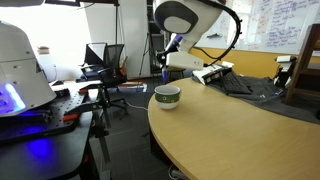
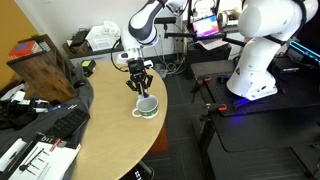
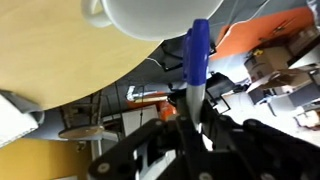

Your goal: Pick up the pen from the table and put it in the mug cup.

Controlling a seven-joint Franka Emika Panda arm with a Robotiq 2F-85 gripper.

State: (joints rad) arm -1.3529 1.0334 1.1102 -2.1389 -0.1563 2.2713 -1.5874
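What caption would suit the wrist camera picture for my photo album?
The tool grips the blue pen close to the mug cup on the tan table.

mug cup [image 2: 146, 107] mouth open, table [image 2: 110, 128] bare around

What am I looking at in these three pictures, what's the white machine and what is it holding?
It is a white robot arm with a gripping tool at its end. Two pictures come from cameras standing in the room at different spots; the third comes from a camera on the arm's wrist, looking along the tool. On the light wooden table stands a whitish mug cup with a dark band. The tool is shut on a blue pen, held in the air over the mug cup, not yet inside.
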